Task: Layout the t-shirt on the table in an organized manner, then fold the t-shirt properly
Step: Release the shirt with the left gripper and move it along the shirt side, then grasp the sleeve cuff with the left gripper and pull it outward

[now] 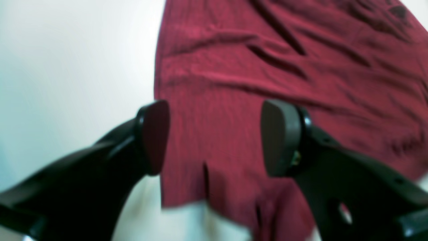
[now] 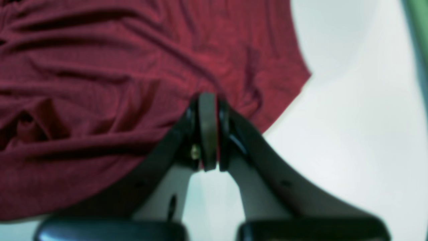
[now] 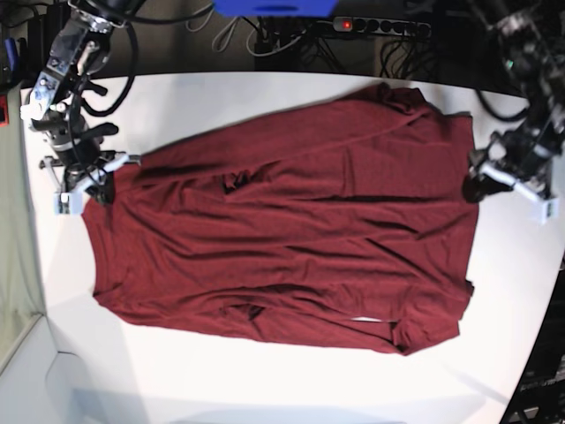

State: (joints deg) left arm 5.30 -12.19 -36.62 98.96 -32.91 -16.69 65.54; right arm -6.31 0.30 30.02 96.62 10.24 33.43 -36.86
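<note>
Broadly, the shirt (image 3: 291, 225) lay spread over the middle of the table (image 3: 265, 389), reaching almost from one arm to the other. Its cloth was wrinkled, with folds near the centre and a bunched patch along the lower hem. White tabletop showed on every side of it.

In the base view the right gripper (image 3: 88, 181) sat at the shirt's left edge, at the upper corner there. The right wrist view showed that gripper (image 2: 208, 100) with its fingers pressed together, and a thin sliver of maroon showed between the pads, so it was pinching the shirt's (image 2: 117, 83) edge. The cloth ran away from the fingers in creases, and bare table (image 2: 351, 134) lay to the right of them.

The left gripper (image 3: 490, 177) stood at the shirt's right edge in the base view, near the upper corner. From the left wrist camera its two fingers (image 1: 281, 137) stood well apart, with nothing clamped between them. That gripper (image 1: 215, 134) hung over the shirt (image 1: 267, 67), whose straight edge passed just beside one pad while the cloth filled the gap beneath. Whether the pads touched the fabric could not be told, as the picture was blurred. The table (image 1: 77, 60) showed pale to the left of the cloth.
</note>
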